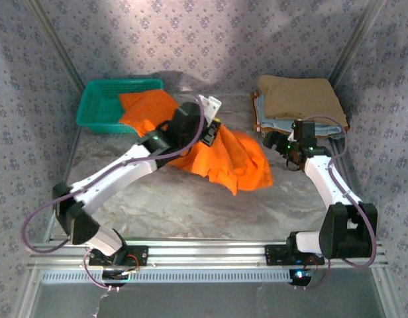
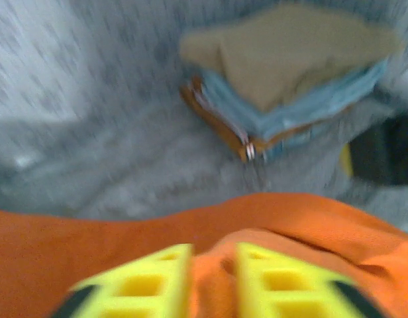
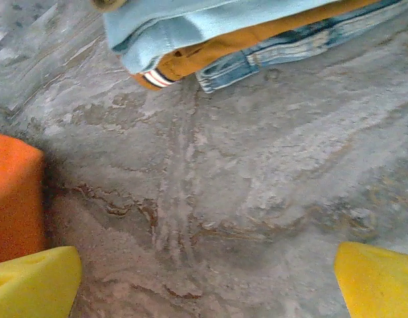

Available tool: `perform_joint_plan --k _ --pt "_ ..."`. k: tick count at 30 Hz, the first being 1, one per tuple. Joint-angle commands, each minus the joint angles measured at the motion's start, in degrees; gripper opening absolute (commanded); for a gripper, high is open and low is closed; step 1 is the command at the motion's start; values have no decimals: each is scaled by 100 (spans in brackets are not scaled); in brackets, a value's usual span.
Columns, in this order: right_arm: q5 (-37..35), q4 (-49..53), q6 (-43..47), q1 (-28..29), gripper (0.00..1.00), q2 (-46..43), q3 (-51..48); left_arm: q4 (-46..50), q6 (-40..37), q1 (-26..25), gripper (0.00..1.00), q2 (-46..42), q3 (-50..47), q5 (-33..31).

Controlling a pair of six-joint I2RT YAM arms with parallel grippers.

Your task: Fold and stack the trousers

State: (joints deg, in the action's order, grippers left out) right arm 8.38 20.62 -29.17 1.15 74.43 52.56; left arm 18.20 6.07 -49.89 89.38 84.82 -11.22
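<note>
The trousers [image 1: 230, 159] lie crumpled from the basket's [image 1: 98, 109] edge to mid-table. Our left gripper [image 2: 214, 265] has a fold of them between its narrowly parted fingers; we cannot tell whether it pinches. Our right gripper [image 3: 204, 278] hangs spread wide over the table [image 3: 257, 185].

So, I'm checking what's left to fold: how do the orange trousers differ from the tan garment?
The trousers are bright orange; the tan garment is dull tan. The trousers lie rumpled and spread, one end in the teal basket; the tan garment is folded flat. The trousers rest on the table; the tan garment tops a stack of blue clothes. Both are soft cloth.
</note>
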Motion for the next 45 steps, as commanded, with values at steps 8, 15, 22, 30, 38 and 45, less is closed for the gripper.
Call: perform_joint_plan --k 8,15,22,30,38,45 --pt "-271 329 64 592 100 -77 49 779 1153 1458 100 -463 -365 -212" --pt "-485 175 87 1329 100 617 392 165 2282 3539 100 -883 -2048 643" --pt "-586 211 180 1564 100 1111 784 -1171 1968 4372 100 -286 -2696 1914" --pt "-462 192 237 1585 100 1319 809 -2507 1753 4476 96 747 -2619 2458" --pt "-551 344 322 1575 100 1191 827 -2364 1699 4774 32 1022 -2119 3037" --pt "-549 313 290 1607 100 1091 792 -1458 1262 4481 0 191 -1708 2648"
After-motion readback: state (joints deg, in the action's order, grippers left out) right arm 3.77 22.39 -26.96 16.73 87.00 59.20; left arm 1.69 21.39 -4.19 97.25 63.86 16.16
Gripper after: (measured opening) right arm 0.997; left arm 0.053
